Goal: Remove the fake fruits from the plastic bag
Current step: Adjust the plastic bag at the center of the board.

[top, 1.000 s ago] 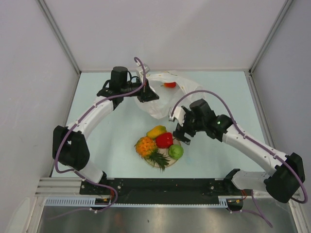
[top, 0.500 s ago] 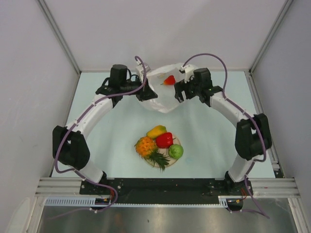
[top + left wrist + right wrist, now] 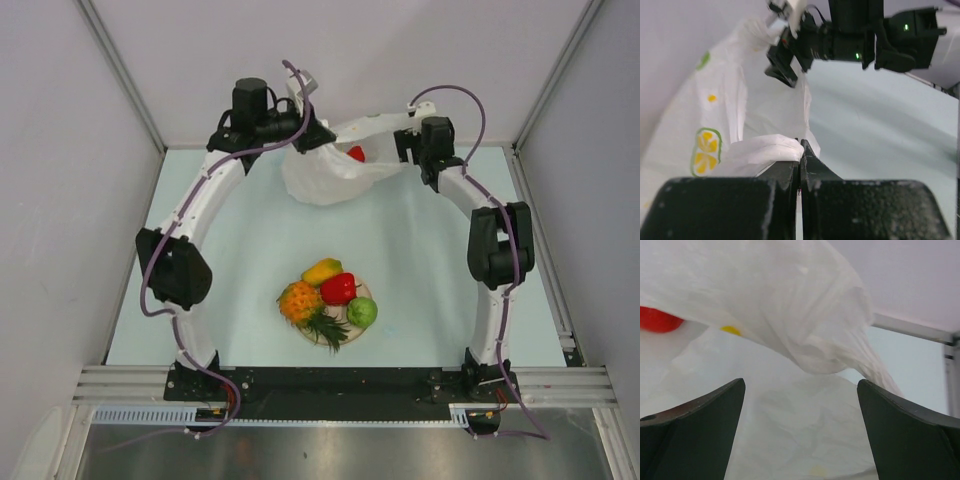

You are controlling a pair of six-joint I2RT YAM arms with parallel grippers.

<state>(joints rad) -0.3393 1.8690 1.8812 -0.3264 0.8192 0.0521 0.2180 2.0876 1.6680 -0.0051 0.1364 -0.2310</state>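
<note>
The plastic bag (image 3: 325, 178) hangs at the back of the table, white with lemon prints. My left gripper (image 3: 318, 138) is shut on a fold of its left rim (image 3: 767, 150) and holds it up. A glossy red piece (image 3: 355, 153) shows inside the bag's mouth, also seen in the right wrist view (image 3: 657, 320). My right gripper (image 3: 402, 148) stands open at the bag's right side, jaws wide apart (image 3: 800, 385), with crinkled bag film (image 3: 790, 300) in front of them and nothing between them. The pineapple (image 3: 299, 300), mango (image 3: 322, 270), another red piece (image 3: 338, 288) and green piece (image 3: 362, 312) lie on the plate.
The round beige plate (image 3: 347, 340) sits near the front middle of the table. The back wall stands close behind the bag. In the left wrist view the right arm (image 3: 855, 35) is just beyond the bag's rim.
My right arm has swung from beside the plate up to the bag's right side at the back, jaws open. The left gripper has lifted the bag rim higher and farther back.
</note>
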